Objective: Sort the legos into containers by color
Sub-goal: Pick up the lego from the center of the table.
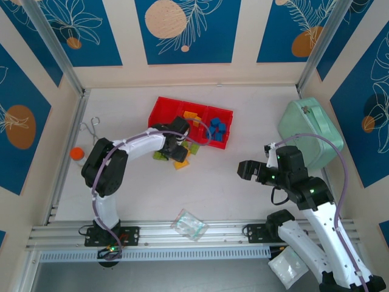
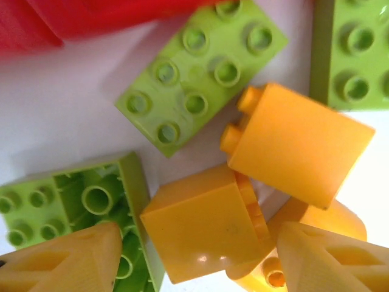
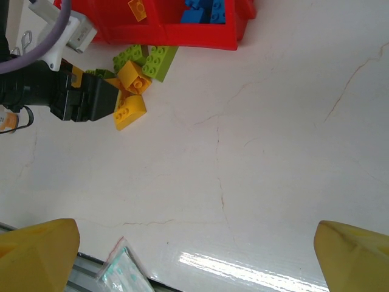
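My left gripper (image 1: 180,149) is down in the loose pile of legos (image 1: 176,155) just in front of the red tray (image 1: 163,112). Close up, its yellow fingertips (image 2: 67,261) stand apart on either side of an orange-yellow brick (image 2: 206,234). A lime green brick (image 2: 73,201) lies against the left fingertip, so the gripper (image 2: 197,226) is open. More lime (image 2: 200,73) and orange-yellow (image 2: 301,143) bricks lie around. Blue legos (image 1: 217,129) fill the tray's right compartment and orange ones (image 1: 193,117) the middle. My right gripper (image 3: 194,261) hangs wide open over bare table (image 1: 246,170).
A mint-green case (image 1: 310,131) stands at the right, behind the right arm. A clear plastic bag (image 1: 189,225) lies near the front rail. Metal tongs (image 1: 91,129) and a small orange object (image 1: 76,153) sit at the left wall.
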